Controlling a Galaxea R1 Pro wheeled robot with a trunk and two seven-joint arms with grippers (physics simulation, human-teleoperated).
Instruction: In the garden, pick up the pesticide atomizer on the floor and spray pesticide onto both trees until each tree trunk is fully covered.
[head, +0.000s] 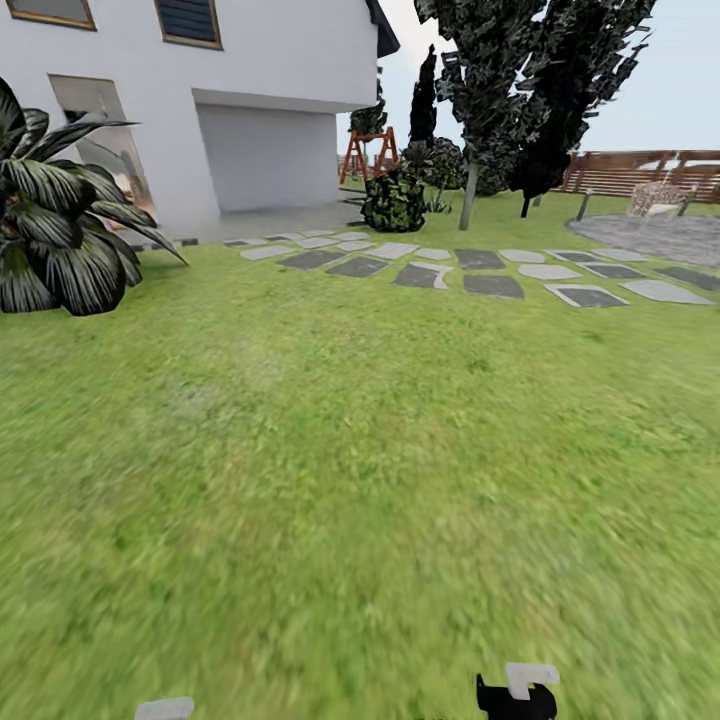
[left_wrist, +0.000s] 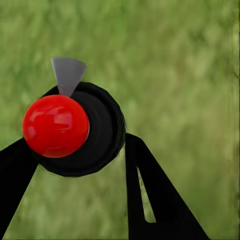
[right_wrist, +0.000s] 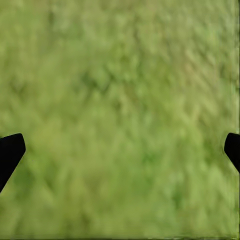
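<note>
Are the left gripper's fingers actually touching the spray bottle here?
Touching. In the left wrist view the dark fingers close against both sides of the red-topped spray bottle, with no grass visible between them at the contact.

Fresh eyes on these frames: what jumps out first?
In the left wrist view, the glossy red ball-shaped top of the dark round pesticide atomizer sits between the left gripper's black fingers, over blurred grass. In the head view, the wide green lawn runs up to a row of flat grey stepping stones and a white house, with a dark spiky-leaved plant at far left.
</note>
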